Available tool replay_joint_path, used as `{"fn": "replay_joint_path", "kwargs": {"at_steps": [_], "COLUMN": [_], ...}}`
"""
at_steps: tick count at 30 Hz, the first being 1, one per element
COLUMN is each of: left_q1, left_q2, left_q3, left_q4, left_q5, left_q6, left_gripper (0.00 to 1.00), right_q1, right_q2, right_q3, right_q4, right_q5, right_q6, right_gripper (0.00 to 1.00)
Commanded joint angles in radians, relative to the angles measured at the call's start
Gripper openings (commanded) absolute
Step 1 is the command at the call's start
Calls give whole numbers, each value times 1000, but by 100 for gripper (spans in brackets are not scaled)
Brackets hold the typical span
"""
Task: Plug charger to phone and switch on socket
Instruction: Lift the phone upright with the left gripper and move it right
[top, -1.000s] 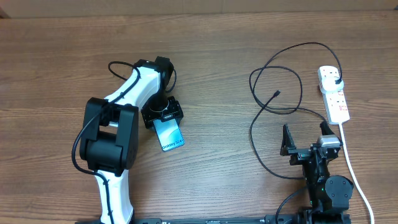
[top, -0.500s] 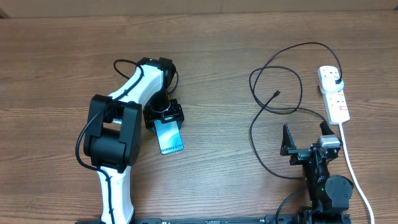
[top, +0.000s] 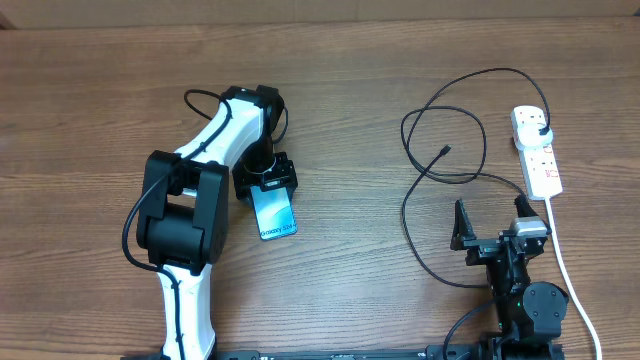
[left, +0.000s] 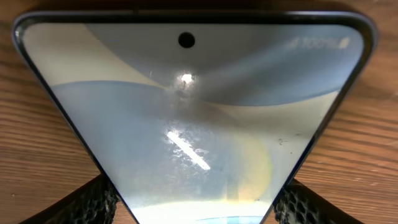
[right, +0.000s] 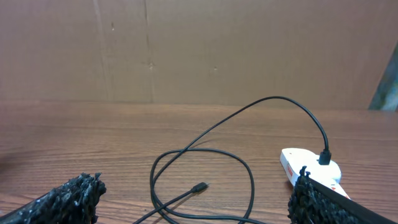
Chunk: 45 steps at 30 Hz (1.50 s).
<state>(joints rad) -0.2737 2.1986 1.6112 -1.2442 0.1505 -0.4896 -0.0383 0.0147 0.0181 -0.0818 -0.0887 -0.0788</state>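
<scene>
Left of centre, the phone (top: 274, 214) lies lengthwise toward the robot, its far end clamped in the left gripper (top: 267, 190). Well to its right, the connector tip (top: 444, 151) of the charger (top: 497, 69) lies nearer the right gripper (top: 491, 222), wide open and empty.

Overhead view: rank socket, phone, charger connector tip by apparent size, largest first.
1. socket, longest.
2. phone, shorter but wider; one end is hidden under the left gripper, so 1 versus 2 is unsure.
3. charger connector tip, far smallest.
</scene>
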Motion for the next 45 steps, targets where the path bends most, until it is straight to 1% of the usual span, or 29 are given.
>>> {"fn": "replay_joint_path", "kwargs": {"at_steps": [1, 6, 11, 22, 25, 29, 35, 45], "left_q1": [-8, -8, -8, -8, -8, -8, -8, -7], "left_q2": [9, 9, 9, 9, 9, 9, 9, 9], "left_q3": [53, 96, 127, 130, 130, 130, 130, 130], "left_q4": [-16, -63, -103, -158, -187, -229, -290, -409], "left_q5": [14, 15, 60, 318, 424, 507, 576, 603], "left_q6": [23, 23, 75, 224, 281, 312, 337, 366], "left_gripper": [68, 68, 69, 68, 67, 66, 66, 66], "right_q1": [5, 5, 5, 5, 5, 5, 5, 5], "right_q2": [-12, -12, -12, -12, -12, -12, -12, -12], "right_q3": [-10, -10, -10, -10, -10, -10, -10, -10], "right_q4": [5, 4, 4, 5, 5, 4, 4, 4], "right_q5": [10, 10, 10, 10, 10, 10, 10, 10], "right_q6": [-5, -5, -5, -5, -5, -5, -5, -5], "right_gripper": [100, 100, 100, 100, 100, 100, 100, 100]}}
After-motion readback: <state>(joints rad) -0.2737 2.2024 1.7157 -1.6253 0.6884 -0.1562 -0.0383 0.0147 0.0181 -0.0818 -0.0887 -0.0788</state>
